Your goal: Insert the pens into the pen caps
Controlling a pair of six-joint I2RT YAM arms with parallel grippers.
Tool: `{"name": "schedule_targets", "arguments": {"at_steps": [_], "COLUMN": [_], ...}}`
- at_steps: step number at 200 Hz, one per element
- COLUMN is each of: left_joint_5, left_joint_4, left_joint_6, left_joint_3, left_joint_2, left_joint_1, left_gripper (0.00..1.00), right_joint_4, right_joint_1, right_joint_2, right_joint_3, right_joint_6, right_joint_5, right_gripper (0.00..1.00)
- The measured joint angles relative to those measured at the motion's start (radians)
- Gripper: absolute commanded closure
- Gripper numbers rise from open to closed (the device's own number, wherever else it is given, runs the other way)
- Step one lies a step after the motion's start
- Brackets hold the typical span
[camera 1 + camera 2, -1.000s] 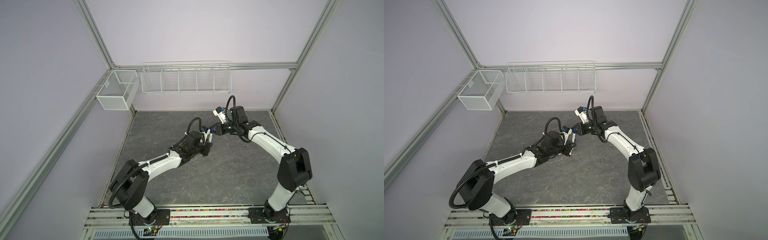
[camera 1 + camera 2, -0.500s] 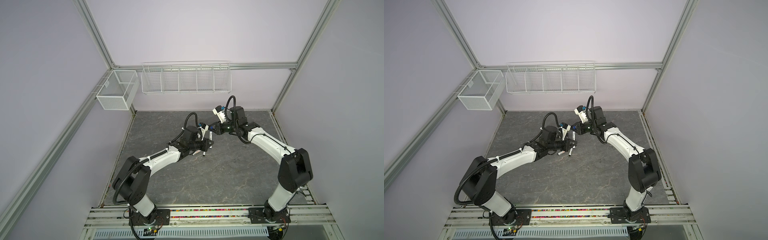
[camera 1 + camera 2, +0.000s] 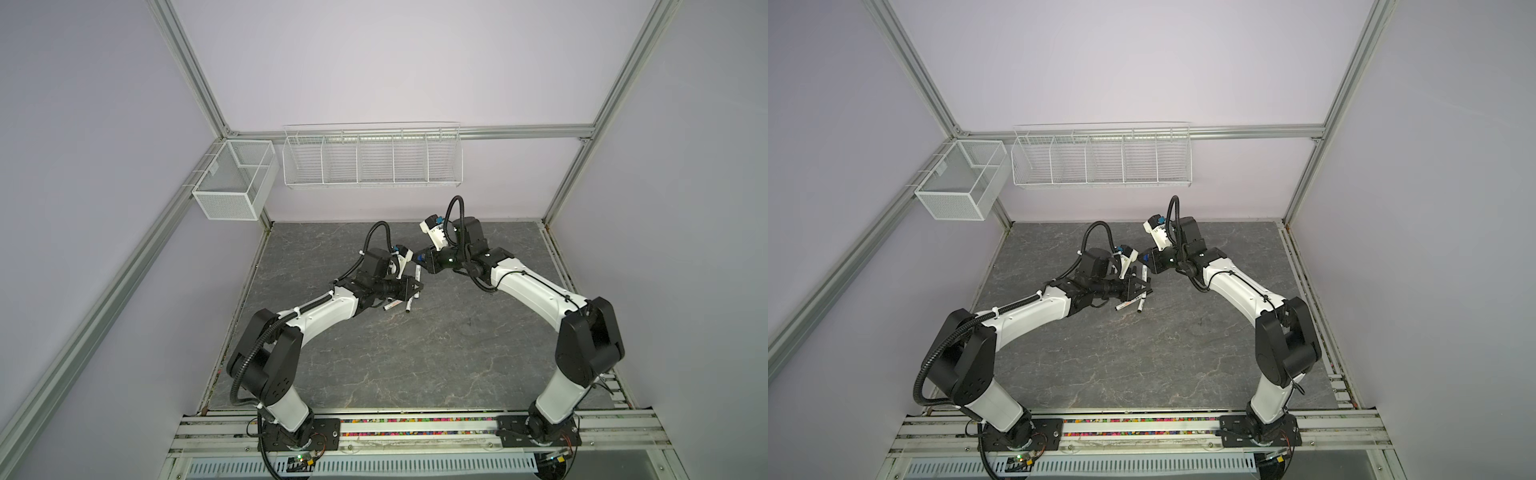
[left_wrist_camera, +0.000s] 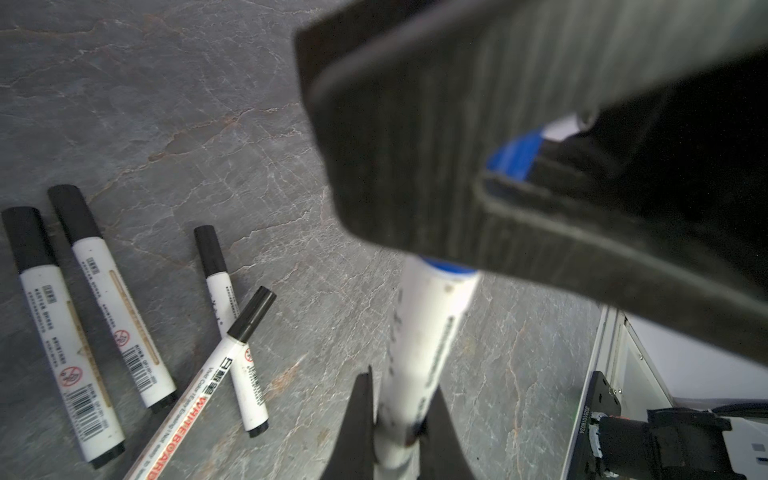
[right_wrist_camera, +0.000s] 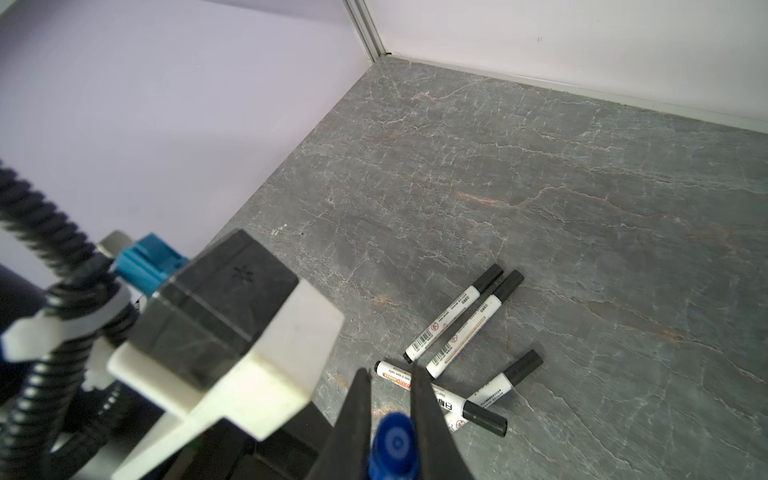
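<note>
My left jaws are closed narrow on the lower barrel of a slim white plastic marker pen with a blue collar [image 4: 428, 332]. The barrel stands straight out between them, pointing toward my other arm. My right jaws pinch a short blue cylindrical plastic cap [image 5: 394, 444] from both sides, its closed round end facing that wrist camera. The pen's blue end reaches the underside of my right jaws and goes out of sight behind them, so I cannot tell whether it sits inside the cap. Pen and cap are both held up off the grey marbled stone-look surface [image 5: 582, 208]. Beyond the jaws, four white marker pens with black caps [image 4: 112, 299] lie flat on it. Two are side by side and nearly parallel, and two cross each other. Farthest back, a white wire basket with compartments [image 3: 372, 158] hangs on the rear wall, with a white mesh box [image 3: 232, 183] by the back corner.
</note>
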Motion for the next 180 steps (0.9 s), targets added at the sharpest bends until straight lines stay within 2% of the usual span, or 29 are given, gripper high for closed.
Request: {"name": "schedule_targets", "arguments": {"at_steps": [32, 82, 112, 124, 158, 180], "left_joint_5": [0.002, 0.058, -0.117, -0.159, -0.183, -0.141], "left_joint_4": [-0.005, 0.111, 0.314, 0.359, 0.395, 0.373], "left_joint_6": [0.007, -0.03, -0.146, -0.162, -0.172, -0.164], "left_joint_3": [0.0, -0.003, -0.013, -0.015, -0.041, -0.05], "left_joint_2": [0.0, 0.0, -0.039, -0.056, -0.066, -0.06], "left_joint_1": [0.013, 0.013, 0.111, 0.117, 0.048, 0.032], "left_gripper": [1.0, 1.0, 1.0, 1.0, 1.0, 0.98], "right_joint_4": [0.02, 0.081, -0.128, -0.18, -0.222, -0.224], "right_joint_1": [0.019, -0.142, -0.208, -0.209, -0.202, -0.203], "right_joint_2": [0.0, -0.051, -0.054, -0.042, -0.043, -0.051], "right_joint_3": [-0.007, -0.087, -0.167, -0.183, -0.182, -0.176], "right_joint_6": [-0.024, 0.098, 0.097, 0.106, 0.123, 0.131], "right_joint_5": [0.03, -0.214, -0.288, -0.306, -0.338, -0.34], "right_gripper": [0.93, 0.92, 0.91, 0.91, 0.92, 0.92]}}
